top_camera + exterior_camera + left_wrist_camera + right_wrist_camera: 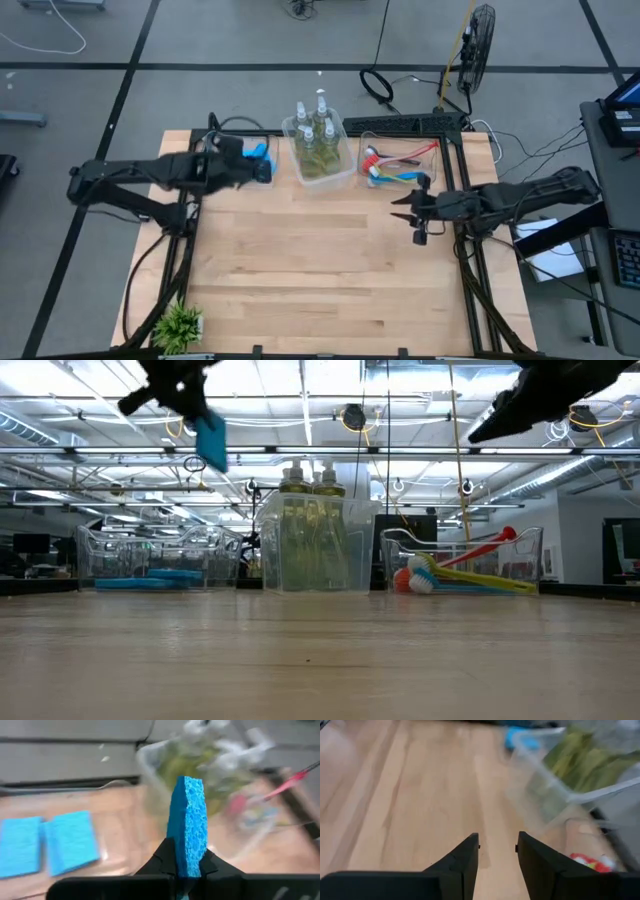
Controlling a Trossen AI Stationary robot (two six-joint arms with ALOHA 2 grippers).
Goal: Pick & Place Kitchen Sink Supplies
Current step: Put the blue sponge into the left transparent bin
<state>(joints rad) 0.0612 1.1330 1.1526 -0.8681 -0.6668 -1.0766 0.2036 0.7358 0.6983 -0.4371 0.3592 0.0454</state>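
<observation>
Right now you are mid-carry: your left tool [186, 867] is pinching a blue sponge [188, 822] on edge, held high over the upper left of the surface [320, 270] in the high view, just left of the bin of pump bottles [316, 148]. Judging by the two sponges [47, 842] already lying flat in the left clear bin [150, 560], the step in hand looks like delivering this one beside them. Your next move calls for lining the sponge up over that bin's open top, lowering past its wall, and only then spreading the fingers.

Your right tool [497, 855] hangs spread and empty over bare wood at centre right of the high view, just below the brush bin [400, 160].

Compare your views. The left wrist view shows the pinch itself and the flat sponges closest. From table height, the low view shows the sponge well above the bin rims, and the brushes [460, 572] lying slanted in their bin. A potted plant [180, 325] at the lower left shows only from above.
</observation>
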